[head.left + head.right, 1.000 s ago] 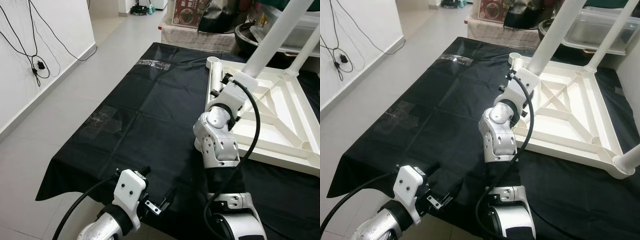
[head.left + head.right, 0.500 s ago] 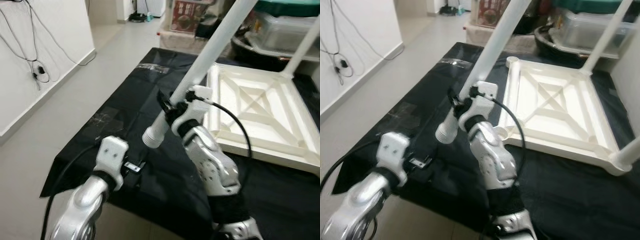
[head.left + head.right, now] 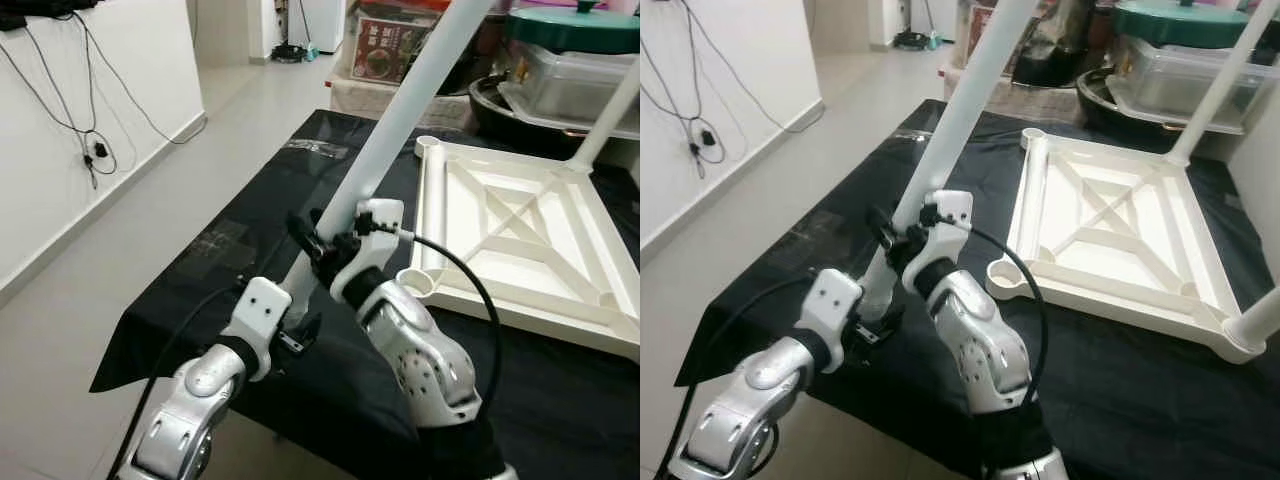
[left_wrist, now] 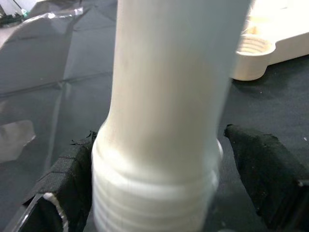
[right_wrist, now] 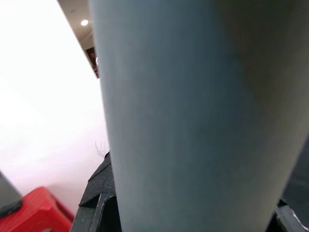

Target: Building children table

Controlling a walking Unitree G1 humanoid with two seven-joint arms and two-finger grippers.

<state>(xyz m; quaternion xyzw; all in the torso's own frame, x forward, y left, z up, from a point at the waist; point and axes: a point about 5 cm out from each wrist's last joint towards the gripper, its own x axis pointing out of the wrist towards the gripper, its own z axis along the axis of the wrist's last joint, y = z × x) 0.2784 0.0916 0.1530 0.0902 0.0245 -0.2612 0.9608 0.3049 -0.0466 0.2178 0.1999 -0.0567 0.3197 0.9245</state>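
Room: light grey tiled floor [image 3: 150, 200]; white wall [image 3: 60, 160] on the robot's left with a skirting board, black cables [image 3: 95, 150] hanging down it.

Work surface: black cloth [image 3: 260, 200] spread over a low table, creased, with patches of clear tape on it. It runs from the near edge by the robot to the clutter at the far end.

White table top [image 3: 520, 235]: lies upside down on the cloth, to the robot's right. Ribbed underside with crossed braces faces up. A round threaded socket [image 3: 415, 283] at its near left corner stands empty. One white leg [image 3: 610, 105] rises from its far corner; another leg end shows at the near right corner in the right eye view.

Loose table leg [image 3: 400, 110]: long white tube, held off the cloth and tilted, upper end leaning away toward the far side, threaded lower end toward the robot. It sits just left of the table top, not in any socket.

Far clutter: clear plastic storage box [image 3: 570, 75] with a green lid, a dark pot beside it, a printed carton [image 3: 385, 45].

Right gripper [image 3: 318, 240]: black fingers closed around the leg's lower part, carrying it.

Left gripper [image 3: 300, 325]: at the leg's threaded end; its fingers [image 4: 260, 166] stand spread on either side of the threads, one pad about touching and a gap at the other.
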